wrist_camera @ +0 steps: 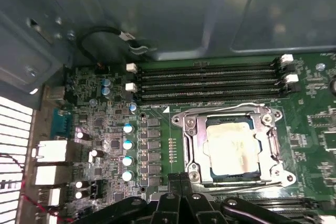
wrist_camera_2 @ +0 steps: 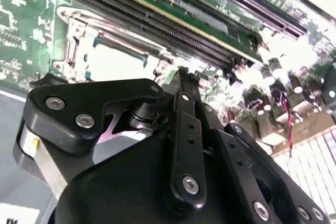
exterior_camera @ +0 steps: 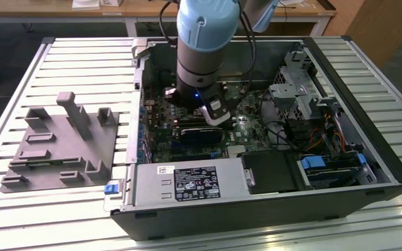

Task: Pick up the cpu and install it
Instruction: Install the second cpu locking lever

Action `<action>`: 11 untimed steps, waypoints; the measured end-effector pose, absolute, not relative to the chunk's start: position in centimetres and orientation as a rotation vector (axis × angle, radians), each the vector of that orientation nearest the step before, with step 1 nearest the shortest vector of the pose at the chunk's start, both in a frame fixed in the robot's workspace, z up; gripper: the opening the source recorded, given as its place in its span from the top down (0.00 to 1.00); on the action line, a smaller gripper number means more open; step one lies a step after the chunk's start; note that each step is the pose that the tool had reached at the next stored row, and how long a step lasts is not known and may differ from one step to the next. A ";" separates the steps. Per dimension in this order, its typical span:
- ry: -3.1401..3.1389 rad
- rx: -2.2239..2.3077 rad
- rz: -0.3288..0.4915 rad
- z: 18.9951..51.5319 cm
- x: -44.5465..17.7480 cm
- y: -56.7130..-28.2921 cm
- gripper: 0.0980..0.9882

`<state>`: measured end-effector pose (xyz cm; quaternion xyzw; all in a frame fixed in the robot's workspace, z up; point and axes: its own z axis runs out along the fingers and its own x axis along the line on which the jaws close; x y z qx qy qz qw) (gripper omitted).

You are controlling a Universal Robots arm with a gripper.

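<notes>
No print is legible. The label [exterior_camera: 195, 184] on the power supply, below the end effector [exterior_camera: 216, 116] in the exterior view, carries marks too small to make out.

cpu [wrist_camera: 232, 149] seated flat in the motherboard socket [wrist_camera: 273, 145], shiny silver top up, square with the metal frame around it.

An open computer case [exterior_camera: 368, 157] sits beside a grey fixture block [exterior_camera: 58, 146] on a slatted table [exterior_camera: 19, 73].
</notes>
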<state>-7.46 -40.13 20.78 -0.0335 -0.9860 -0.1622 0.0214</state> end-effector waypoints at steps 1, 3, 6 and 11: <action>-3.056 -0.104 -0.503 21.0 -7.5 -40.1 0.99; -3.056 -0.104 -0.503 21.5 -7.5 -40.1 0.99; -3.056 -0.104 -0.503 22.0 -7.5 -40.1 0.99; -3.056 -0.104 -0.503 23.3 -7.5 -40.1 0.99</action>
